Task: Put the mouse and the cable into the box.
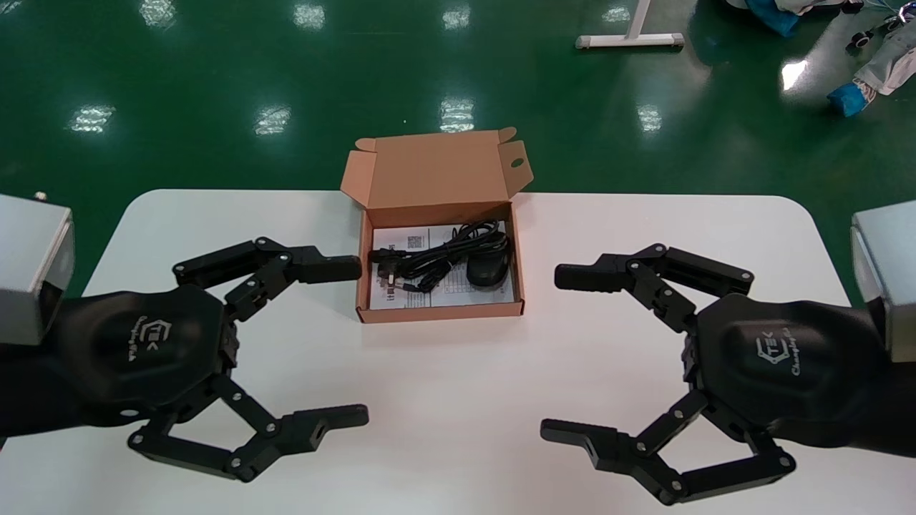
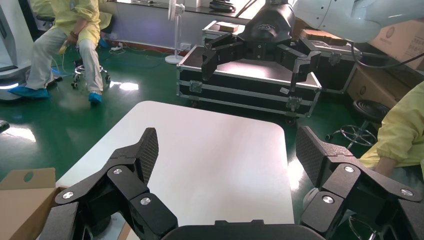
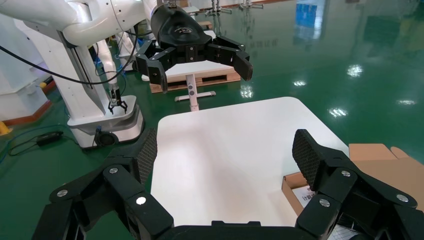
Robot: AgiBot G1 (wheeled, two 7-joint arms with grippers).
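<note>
Head view downward; opposed wrist views sharing table (image 1: 444, 400)

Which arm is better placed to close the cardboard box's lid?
Left, probably, though narrowly. The left tool is raised high, a little nearer the box; the right tool stands farther off. Both are open, holding nothing.

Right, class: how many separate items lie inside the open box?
3: the mouse at right in the box, the coiled cable left of it, a printed sheet beneath both. More could hide underneath.

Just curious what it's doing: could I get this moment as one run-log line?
box: lid open | mouse: inside | cable: inside | left end effector: open, raised high over table | right end effector: open, raised high over table
</note>
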